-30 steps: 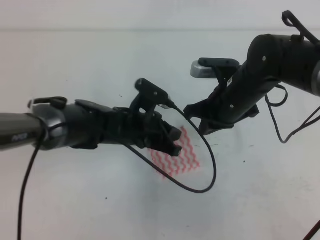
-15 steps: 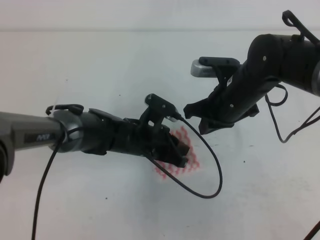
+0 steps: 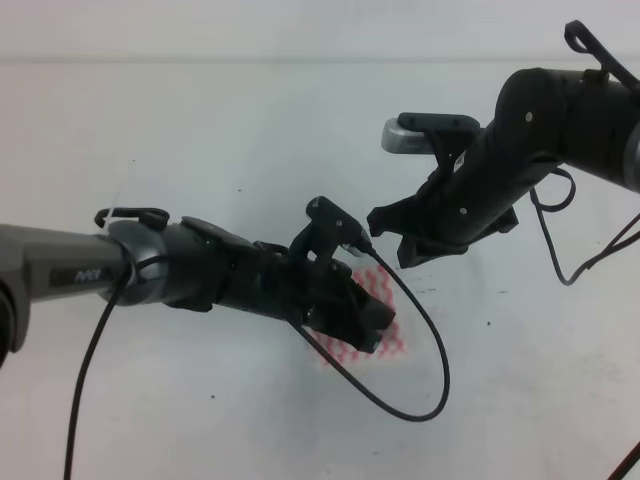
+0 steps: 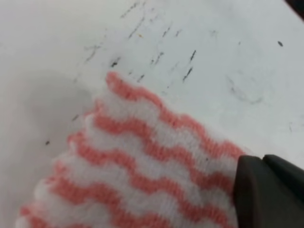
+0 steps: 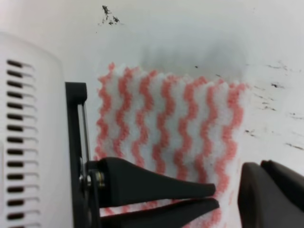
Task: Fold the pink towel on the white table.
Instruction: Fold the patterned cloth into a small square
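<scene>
The pink towel (image 3: 350, 353) lies mid-table on the white table (image 3: 200, 120), mostly covered by my left arm. My left gripper (image 3: 378, 325) reaches in from the left, low over the cloth. In the right wrist view its two black fingers (image 5: 156, 185) are pressed nearly together across the towel (image 5: 175, 123), with pink cloth between them. The left wrist view shows a striped corner (image 4: 142, 166) beside one dark finger (image 4: 266, 194). My right gripper (image 3: 388, 240) hangs nearly closed just above and behind the towel, touching nothing; one of its fingers (image 5: 275, 199) shows.
A black cable (image 3: 430, 370) loops from the left wrist camera down over the table right of the towel. Another cable (image 3: 560, 250) hangs from the right arm. The left wrist camera's white vented housing (image 5: 28, 142) sits close under the right gripper.
My left gripper has moved right and slightly down across the towel, and less of the cloth shows. The cable loop followed it. The right arm has stayed put.
</scene>
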Available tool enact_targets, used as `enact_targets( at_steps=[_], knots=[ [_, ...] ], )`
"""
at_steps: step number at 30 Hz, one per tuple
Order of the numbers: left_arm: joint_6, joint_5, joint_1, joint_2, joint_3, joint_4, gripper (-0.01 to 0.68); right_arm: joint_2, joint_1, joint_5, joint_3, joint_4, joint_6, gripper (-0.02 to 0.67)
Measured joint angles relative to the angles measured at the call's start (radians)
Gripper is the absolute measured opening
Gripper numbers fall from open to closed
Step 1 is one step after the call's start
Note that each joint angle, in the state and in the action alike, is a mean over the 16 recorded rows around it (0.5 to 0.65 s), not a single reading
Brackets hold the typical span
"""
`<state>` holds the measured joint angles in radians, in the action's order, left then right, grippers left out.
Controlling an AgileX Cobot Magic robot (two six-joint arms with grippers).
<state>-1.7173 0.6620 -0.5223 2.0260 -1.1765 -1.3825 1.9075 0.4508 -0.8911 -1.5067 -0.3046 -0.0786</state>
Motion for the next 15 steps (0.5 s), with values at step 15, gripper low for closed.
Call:
enact_targets(
  at_steps=[15],
  knots=[
    [0.046,-0.102,-0.001,-0.006,-0.024,0.013,-0.006,0.0,-0.002,0.007,0.0,0.007,0.0,-0.018]
  ],
)
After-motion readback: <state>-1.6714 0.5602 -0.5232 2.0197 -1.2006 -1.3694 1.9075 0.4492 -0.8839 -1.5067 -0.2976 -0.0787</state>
